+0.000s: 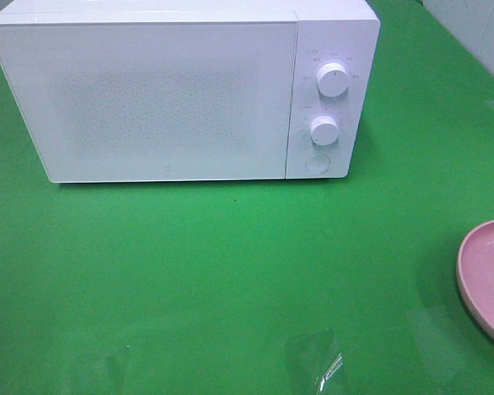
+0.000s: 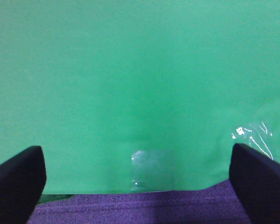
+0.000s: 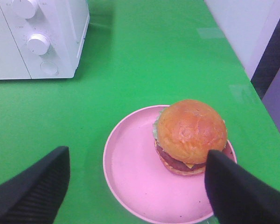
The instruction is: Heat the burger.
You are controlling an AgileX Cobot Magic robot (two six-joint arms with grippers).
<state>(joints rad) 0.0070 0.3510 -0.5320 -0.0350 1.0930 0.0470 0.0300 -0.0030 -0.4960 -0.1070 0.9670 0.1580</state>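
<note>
The burger (image 3: 191,135), with a glossy golden-brown bun, dark patty and a bit of yellow cheese, sits on a pink plate (image 3: 135,177) in the right wrist view. My right gripper (image 3: 135,186) hovers open above the plate, its dark fingers (image 3: 37,191) spread to either side, one fingertip close beside the burger. In the high view only the plate's edge (image 1: 486,276) shows at the right border; the burger is out of that view. My left gripper (image 2: 137,179) is open over bare green cloth, holding nothing. Neither gripper shows in the high view.
A white microwave (image 1: 181,90) with its door shut stands at the back of the green table (image 1: 230,271); two knobs (image 1: 333,80) and a round button are on its right panel. The table's near edge and purple floor (image 2: 140,207) lie under the left gripper.
</note>
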